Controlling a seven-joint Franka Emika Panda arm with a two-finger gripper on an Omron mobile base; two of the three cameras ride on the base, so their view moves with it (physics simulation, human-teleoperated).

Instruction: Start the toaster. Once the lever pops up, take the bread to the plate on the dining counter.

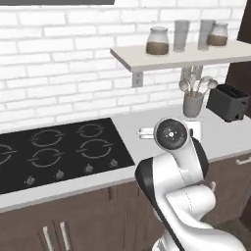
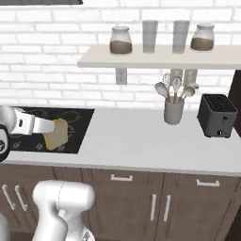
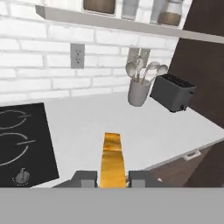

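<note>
Over the surface (image 3: 131,127) by the cooktop (image 3: 22,140), the 2 fingers (image 3: 85,178) are clamped on the bread (image 3: 112,159), toaster (image 3: 173,92) well apart.

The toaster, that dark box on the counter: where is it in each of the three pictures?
Left base view: toaster at the far right, below the shelf's end.
Right base view: toaster at the right, on the white counter.
Hand view: toaster right of centre, upper half.
Shared landmark: the grey utensil cup stands just left of it in all three.
</note>
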